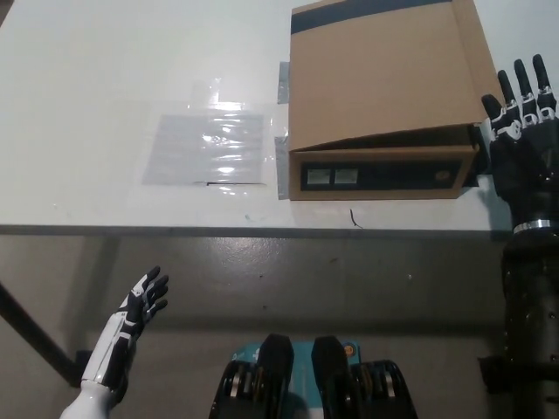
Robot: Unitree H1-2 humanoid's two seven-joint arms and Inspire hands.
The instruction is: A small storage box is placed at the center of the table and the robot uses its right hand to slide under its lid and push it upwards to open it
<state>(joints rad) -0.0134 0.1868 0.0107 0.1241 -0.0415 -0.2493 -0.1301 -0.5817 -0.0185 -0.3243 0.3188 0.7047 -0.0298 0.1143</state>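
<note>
A cardboard storage box (384, 100) is seen at the upper right of the frame, resting on the white surface (105, 87) with its brown lid (384, 74) lying down over the box and its dark front panel facing the lower edge of the surface. The black right robot hand (517, 131) is observed at the right edge of the frame, just beside the box's right front corner, with fingers spread and pointing upward and nothing held. The white left robot hand (140, 301) is noted at the lower left of the frame, below the edge of the surface, fingers spread and empty, and a clear plastic sheet (207, 148) is recorded lying flat on the surface left of the box.
</note>
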